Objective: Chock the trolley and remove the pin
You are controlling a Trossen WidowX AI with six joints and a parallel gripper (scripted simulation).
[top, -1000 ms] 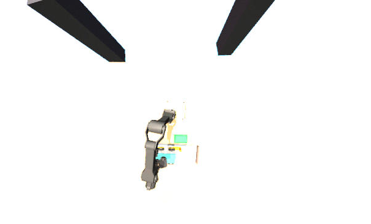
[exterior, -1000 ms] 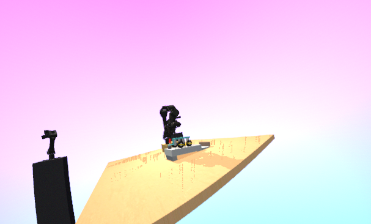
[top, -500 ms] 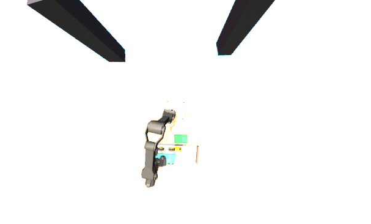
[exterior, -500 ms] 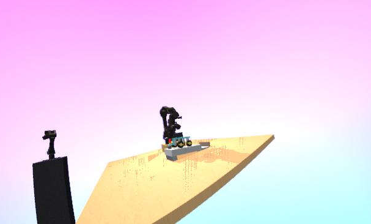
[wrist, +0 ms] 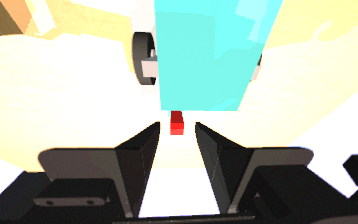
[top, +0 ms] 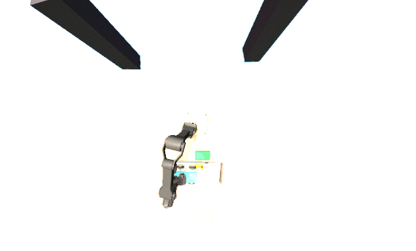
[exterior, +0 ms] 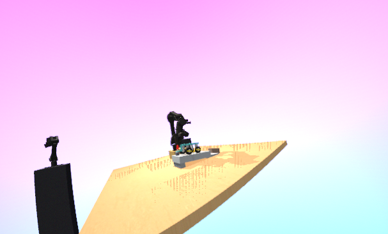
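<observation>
In the wrist view the trolley's cyan body fills the top middle, with a dark wheel at its left side. The red head of the stop pin sticks out just below the cyan body. My gripper is open; its two dark fingertips stand either side of the pin head, a little short of it, not touching. In the top view the arm bends over the trolley; the yellow chock with its orange handle lies by the wheels. The green tray lies behind. In the exterior view the trolley stands on the grey ramp.
A brown block lies beyond the ramp's low end on the wooden table. A black pillar with a small robot arm on it stands off the table's left. Two dark beams cross the top of the top view.
</observation>
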